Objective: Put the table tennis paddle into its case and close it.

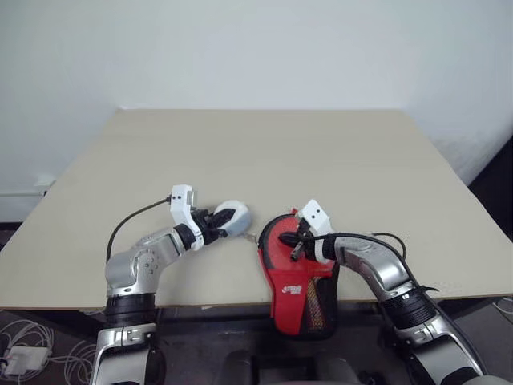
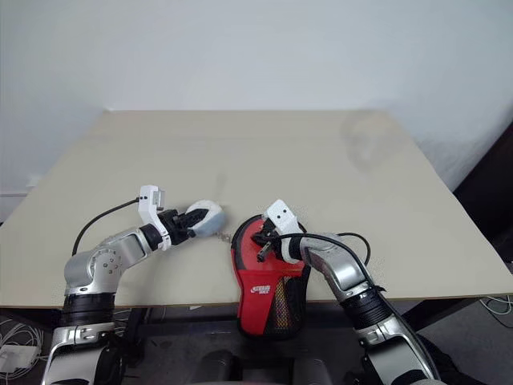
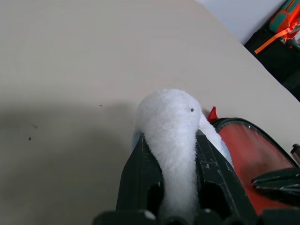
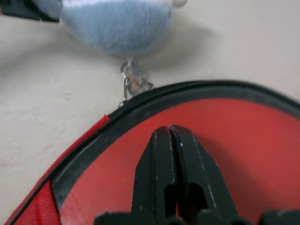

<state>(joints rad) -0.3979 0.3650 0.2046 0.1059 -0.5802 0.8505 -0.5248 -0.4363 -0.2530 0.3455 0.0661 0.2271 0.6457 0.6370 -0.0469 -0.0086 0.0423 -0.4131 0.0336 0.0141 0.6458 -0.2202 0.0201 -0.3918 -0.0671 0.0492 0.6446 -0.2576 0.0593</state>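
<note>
The case (image 1: 292, 293) is red fabric with a white logo and a black mesh pocket. It lies at the table's front edge, and its lower part hangs over the edge. Inside its black zipper rim (image 4: 93, 140) shows a smooth red face that looks like the table tennis paddle (image 4: 243, 140); the handle is hidden. My right gripper (image 4: 170, 133) is shut with nothing between its fingers, its tips over that red face. A fluffy pale pom-pom (image 1: 235, 215) hangs by a small chain (image 4: 131, 82) from the case's zipper. My left gripper (image 3: 168, 140) is shut on the pom-pom, just left of the case.
The beige table (image 1: 280, 152) stretches far beyond the case and both arms. Its front edge runs just under my arms. White cables (image 1: 24, 345) lie on the floor at the lower left. An orange and teal object (image 3: 286, 18) sits off the table's right side.
</note>
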